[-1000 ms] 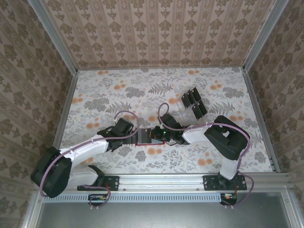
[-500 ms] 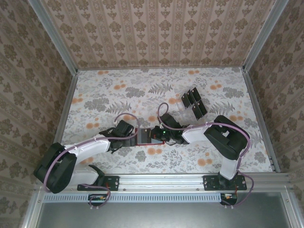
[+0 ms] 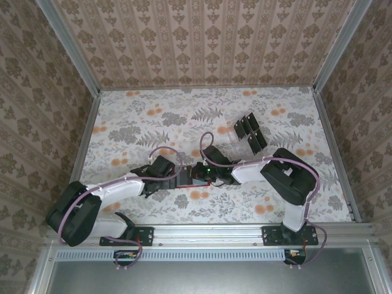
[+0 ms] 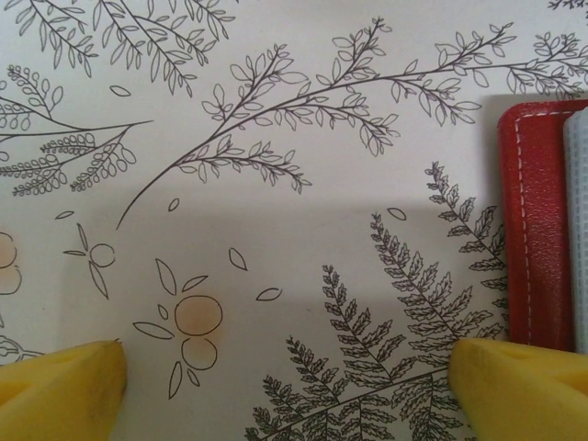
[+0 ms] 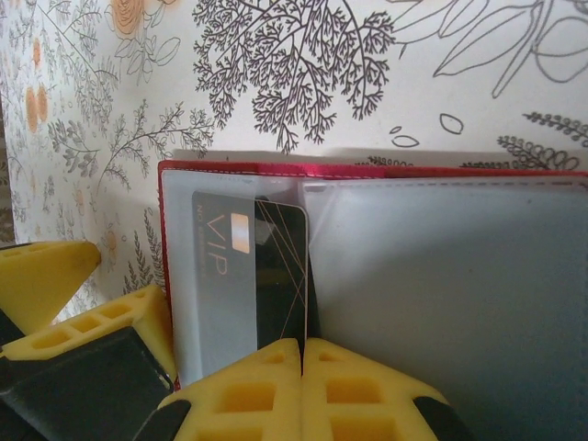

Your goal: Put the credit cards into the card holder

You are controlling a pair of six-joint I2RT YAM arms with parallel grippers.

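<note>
1. Since a second ago, the left gripper (image 3: pixel 176 174) has come down a little, near the small red leather-like folding wallet (image 3: pixel 199 182). The right gripper (image 3: pixel 197 173) has edged a little left over it. The loose black rectangular credit cards (image 3: pixel 248 131) have not shifted.
2. Top view now: both grippers meet over the wallet near the middle of the floral-print table (image 3: pixel 153 116), left one from the left, right one from the right. The wallet is partly covered, with a patch of its grey inside and a red edge showing. The loose cards lie in a cluster farther back and to the right, well apart from the wallet.
3. Left wrist view: jaws spread wide and gripping nothing, one yellow fingertip (image 4: pixel 60 386) in each bottom corner. Bare patterned table lies between them. The wallet's red stitched edge runs down the right side with a sliver of grey-blue inner face beside it, and the right-hand tip sits at that edge's lower end.
4. Right wrist view: jaws pressed tight together, the yellow pads (image 5: pixel 248 395) meeting in one seam. The wallet lies open and flat, red rim at the top and left, grey-blue inside. A black card marked VIP (image 5: pixel 241 276) with a gold chip sits in the left pocket, partly under the clear plastic sleeve (image 5: pixel 441 276). The closed pads cover the card's near end; whether they touch it I cannot tell.
</note>
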